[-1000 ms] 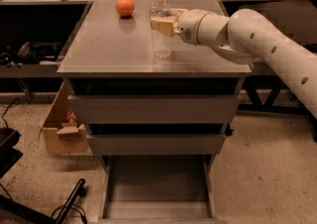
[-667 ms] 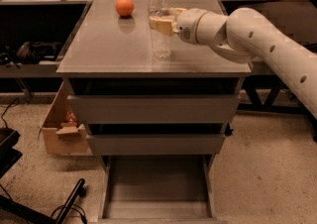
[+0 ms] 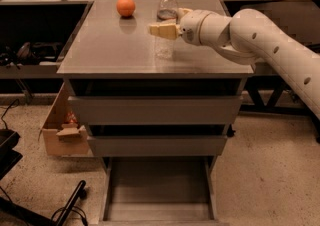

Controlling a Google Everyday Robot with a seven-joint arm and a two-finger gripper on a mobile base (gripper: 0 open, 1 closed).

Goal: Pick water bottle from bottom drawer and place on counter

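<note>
Spreading apart over the last second, the fingers of the gripper (image 3: 167,21) no longer pinch the water bottle (image 3: 168,9) as they did. The near finger (image 3: 161,31) has dropped toward 7 o'clock and now lies across the front of the bottle, while the other shows at the bottle's 3 o'clock side. The jaws look open around the bottle rather than clamped on it. The bottle stands upright on the counter (image 3: 105,50), at about 1 o'clock from the counter's middle, with the orange (image 3: 126,6) well apart at 11 o'clock. I judge that the placing is done and only the retreat is left, though I cannot tell for sure whether the base rests fully on the glossy top. The bottom drawer (image 3: 159,185) stands pulled out at 6 o'clock, below the two shut drawer fronts. The arm (image 3: 265,40) reaches in from 3 o'clock, roughly level over the counter's right edge, with the wrist turned so the fingers point toward 9 o'clock.
</note>
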